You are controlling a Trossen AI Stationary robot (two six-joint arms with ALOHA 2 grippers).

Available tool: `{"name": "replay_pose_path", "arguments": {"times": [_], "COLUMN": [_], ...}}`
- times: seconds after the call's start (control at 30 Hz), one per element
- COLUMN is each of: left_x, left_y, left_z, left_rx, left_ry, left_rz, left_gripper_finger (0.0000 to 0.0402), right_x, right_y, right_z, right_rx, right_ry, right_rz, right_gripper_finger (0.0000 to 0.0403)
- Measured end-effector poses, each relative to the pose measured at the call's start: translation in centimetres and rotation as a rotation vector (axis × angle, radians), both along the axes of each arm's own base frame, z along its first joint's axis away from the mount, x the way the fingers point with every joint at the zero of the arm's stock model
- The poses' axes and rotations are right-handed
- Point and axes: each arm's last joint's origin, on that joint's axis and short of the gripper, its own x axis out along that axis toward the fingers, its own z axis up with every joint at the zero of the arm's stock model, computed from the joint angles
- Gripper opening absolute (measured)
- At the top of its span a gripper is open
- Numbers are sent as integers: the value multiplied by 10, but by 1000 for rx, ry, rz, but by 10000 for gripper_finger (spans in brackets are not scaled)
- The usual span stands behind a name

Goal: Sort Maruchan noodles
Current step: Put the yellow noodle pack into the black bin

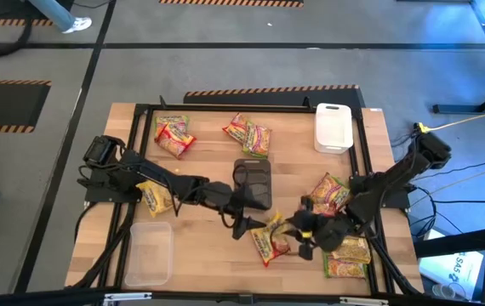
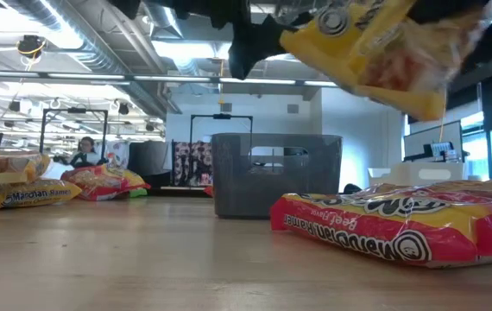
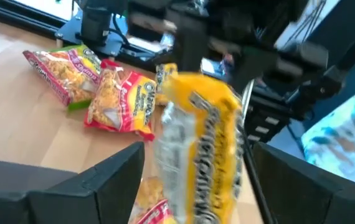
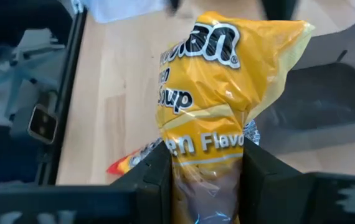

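A yellow Maruchan noodle packet (image 4: 218, 81) hangs in the air over the table's near middle, with my right gripper (image 4: 207, 171) shut on it. My left gripper (image 3: 196, 152) is open. Its fingers stand on either side of the packet's (image 3: 199, 143) other end, with a gap on each side. In the low view the packet (image 2: 384, 52) is well above the wood. Other noodle packets lie flat on the table: a red one (image 1: 268, 245) just below the grippers, a far-left pair (image 1: 173, 134), a far-middle pair (image 1: 248, 134), and one (image 1: 156, 197) under the left arm. My right gripper pinches one short end of the yellow packet (image 4: 205, 155) between its two fingers. The fingers come from the table's right, slanting down. The rest of the packet sticks out past the fingertips toward the left arm, lifted clear of the table.
A dark tray (image 1: 253, 183) stands at the table's middle, just behind the grippers. A white tray (image 1: 333, 127) is at the far right and a clear tray (image 1: 149, 252) at the near left. More packets lie at the right (image 1: 329, 194) and near right (image 1: 349, 257).
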Motion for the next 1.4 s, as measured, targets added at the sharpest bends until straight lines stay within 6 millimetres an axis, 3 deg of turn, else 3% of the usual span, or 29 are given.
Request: {"name": "replay_pose_path", "arguments": {"times": [0.33, 0.53, 0.77, 0.9, 1.2, 1.4], "left_x": [-1, -4, -3, -2, -2, -4], "left_y": [-2, 1, 0, 1, 4, 11], "left_z": [-7, -15, -11, -11, -11, -5], "left_rx": [50, 97, 77, 67, 72, 86], "left_ry": [45, 121, 87, 86, 93, 98], "left_rz": [-29, 56, 14, 1, -7, -21], "left_gripper_finger": [291, 290, 287, 256, 132, 123], "right_x": [20, 24, 26, 28, 28, 21], "right_y": [-28, -28, -33, -32, -33, -35], "right_z": [4, 8, 9, 11, 12, 22], "right_rx": [77, 86, 37, 22, -13, -31], "right_ry": [10, -34, -47, -82, -100, -97], "right_rz": [-20, 9, -12, 0, -14, 82], "right_gripper_finger": [98, 98, 98, 100, 137, 198]}}
